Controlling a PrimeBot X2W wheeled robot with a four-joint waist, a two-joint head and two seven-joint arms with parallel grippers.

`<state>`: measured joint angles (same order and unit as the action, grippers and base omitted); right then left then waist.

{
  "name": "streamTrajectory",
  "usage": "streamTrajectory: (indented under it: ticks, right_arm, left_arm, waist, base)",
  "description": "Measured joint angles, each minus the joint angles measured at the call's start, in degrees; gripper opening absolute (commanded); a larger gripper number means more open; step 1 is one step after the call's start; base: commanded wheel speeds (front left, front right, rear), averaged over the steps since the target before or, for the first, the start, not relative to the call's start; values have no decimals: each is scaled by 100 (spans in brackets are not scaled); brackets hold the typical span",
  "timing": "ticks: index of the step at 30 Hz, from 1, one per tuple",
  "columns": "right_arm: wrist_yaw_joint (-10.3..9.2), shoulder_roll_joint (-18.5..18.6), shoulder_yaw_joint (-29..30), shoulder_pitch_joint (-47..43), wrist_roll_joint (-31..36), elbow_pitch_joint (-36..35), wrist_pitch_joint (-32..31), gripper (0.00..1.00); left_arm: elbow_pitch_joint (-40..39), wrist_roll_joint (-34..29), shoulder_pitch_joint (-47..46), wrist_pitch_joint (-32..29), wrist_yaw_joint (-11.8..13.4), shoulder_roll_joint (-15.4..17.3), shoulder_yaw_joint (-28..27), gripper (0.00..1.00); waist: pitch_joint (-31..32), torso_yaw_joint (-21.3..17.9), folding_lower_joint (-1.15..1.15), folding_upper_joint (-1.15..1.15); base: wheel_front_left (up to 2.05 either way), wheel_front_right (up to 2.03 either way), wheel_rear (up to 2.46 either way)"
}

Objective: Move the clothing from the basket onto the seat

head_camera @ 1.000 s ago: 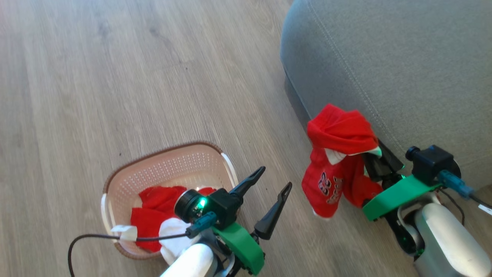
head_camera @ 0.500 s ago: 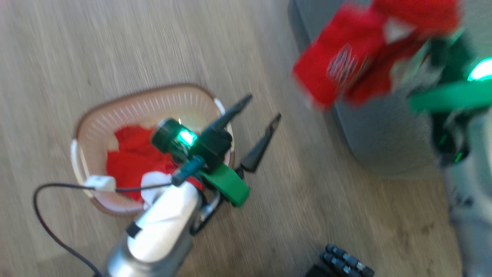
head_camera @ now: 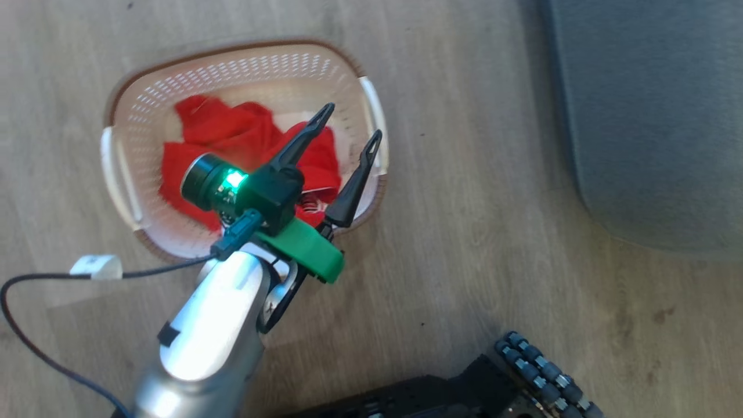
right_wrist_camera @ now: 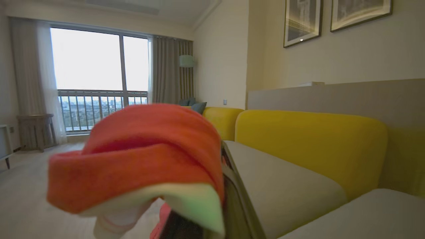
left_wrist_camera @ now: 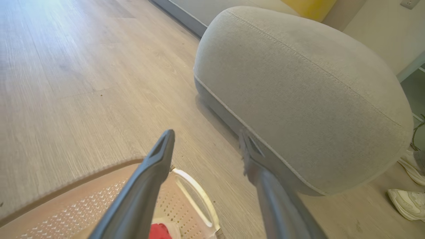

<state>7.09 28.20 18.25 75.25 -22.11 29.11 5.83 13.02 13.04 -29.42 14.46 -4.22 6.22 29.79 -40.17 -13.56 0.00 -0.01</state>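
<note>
Pale wooden floor [head_camera: 464,261] spans the head view, and the seat [head_camera: 656,116], a big grey cushion with a stitched seam, takes the upper right of the frame; in the left wrist view it [left_wrist_camera: 298,89] bulges across the centre and right with nothing lying on the top that shows. A yellow sofa back [right_wrist_camera: 308,142] with paler grey cushions below it runs along the right of the right wrist view, and a tall window [right_wrist_camera: 99,76] stands at upper left. The basket [head_camera: 125,116] sits on the floor at the upper left of the head view, well apart from the seat, and the clothing [head_camera: 232,139], a crumpled red heap, lies inside it. The left tool [head_camera: 353,122] hangs over the basket's right half with its two dark fingers spread wide and nothing between them; in its own view the left tool [left_wrist_camera: 206,136] frames the basket's white handle [left_wrist_camera: 199,196]. The right tool [right_wrist_camera: 196,229] is closed, and a red garment [right_wrist_camera: 142,149] with white trim is bunched over its fingers at centre left, hiding the tips. A black wheeled base [head_camera: 540,371] shows at the bottom edge, a dark cable [head_camera: 35,342] at lower left, and white shoes [left_wrist_camera: 406,202] at lower right.
</note>
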Motion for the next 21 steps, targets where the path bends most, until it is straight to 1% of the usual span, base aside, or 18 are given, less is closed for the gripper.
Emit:
streamTrajectory:
  ticks: [3,4,6,8,10,11,12,13,14,15,16,19,21]
  right_arm:
    - [0,393,502,623,409,331,-283,0]
    - [0,470,600,716,537,442,-392,0]
    - [-1,478,745,721,709,698,-522,0]
    - [0,335,859,516,742,1002,-523,0]
    - [0,137,918,125,767,1302,-415,0]
    - [0,-112,994,-317,773,1662,-261,0]
    - [0,-212,1032,-499,776,1834,-175,0]
    - [0,-343,1071,-748,790,2095,3,28]
    - [0,-369,1070,-790,791,2192,55,49]
    - [0,-374,1042,-791,795,2269,119,49]
    - [0,-375,982,-790,803,2314,201,100]
    - [0,-387,788,-794,803,2450,360,100]
    - [0,-382,525,-882,870,2518,377,100]
  left_arm:
    - [-64,0,127,0,-15,-1,-68,100]
    - [-88,0,182,3,-15,-3,-92,100]
    - [-115,1,293,21,-13,-7,-163,100]
    - [-149,1,355,23,-13,-4,-213,100]
    - [-179,-1,364,23,-12,15,-234,100]
    - [-197,-14,366,23,-9,73,-281,100]
    - [-216,-36,366,24,-1,113,-325,100]
    - [-241,-52,370,24,40,193,-423,100]
    - [-245,-52,378,24,47,236,-457,100]
    - [-253,-52,389,24,67,267,-493,100]
    - [-254,-51,405,23,92,289,-539,100]
    - [-261,-49,493,24,97,328,-606,100]
    - [-265,-48,570,23,111,330,-609,100]
  waist:
    - [-97,162,-1,0]
    - [-142,185,-1,0]
    - [-243,199,-1,0]
    - [-353,180,0,0]
    - [-464,140,0,0]
    - [-560,72,1,0]
    - [-598,31,1,0]
    - [-648,-62,0,0]
    - [-657,-109,0,0]
    - [-655,-153,0,0]
    - [-641,-196,0,0]
    - [-511,-282,0,0]
    - [-391,-334,-1,1]
  base:
    - [0,0,0]
    - [0,0,0]
    - [0,0,0]
    - [0,0,0]
    - [0,0,0]
    - [0,0,0]
    - [0,0,0]
    - [0,0,0]
    - [0,0,0]
    - [0,0,0]
    - [0,0,0]
    - [0,0,0]
    - [0,0,0]
